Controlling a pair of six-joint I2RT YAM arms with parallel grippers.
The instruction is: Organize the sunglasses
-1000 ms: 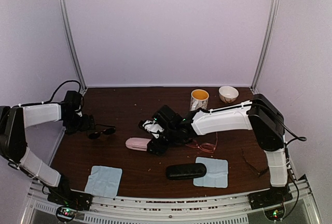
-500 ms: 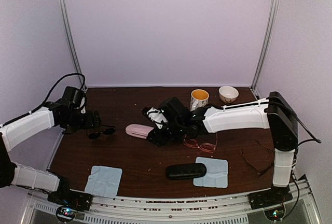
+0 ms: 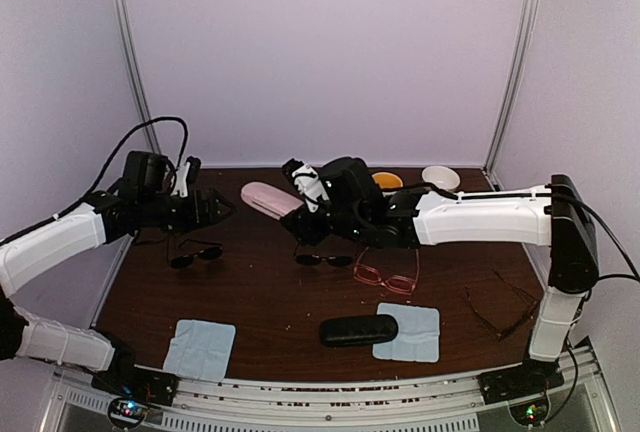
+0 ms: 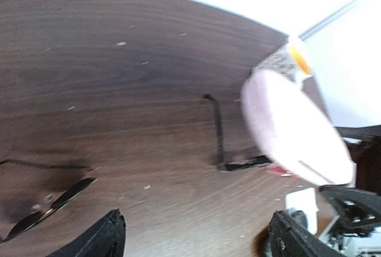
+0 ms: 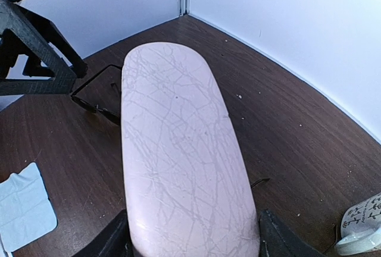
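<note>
My right gripper (image 3: 306, 196) (image 5: 193, 242) is shut on one end of a pink oblong case (image 3: 270, 198) (image 5: 181, 150) and holds it in the air above the table's back middle. My left gripper (image 3: 207, 204) (image 4: 193, 244) is open, empty, and points at the case's free end (image 4: 294, 132) from the left. One pair of black sunglasses (image 3: 195, 253) (image 4: 47, 204) lies below the left gripper. A second dark pair (image 3: 322, 259) (image 4: 221, 144) lies under the right arm. Pink-red sunglasses (image 3: 388, 277) lie right of it, and a thin black pair (image 3: 497, 310) lies at the far right.
A black case (image 3: 358, 330) lies near the front, against a light-blue cloth (image 3: 412, 332); another cloth (image 3: 200, 348) lies front left. A mug (image 3: 385, 180) and a bowl (image 3: 440, 181) stand at the back right. White walls enclose the table.
My right gripper lifted the pink case off the table and carried it back. My left gripper swung up and right toward it, jaws narrowing slightly. A dark pair shows where the case lay.
</note>
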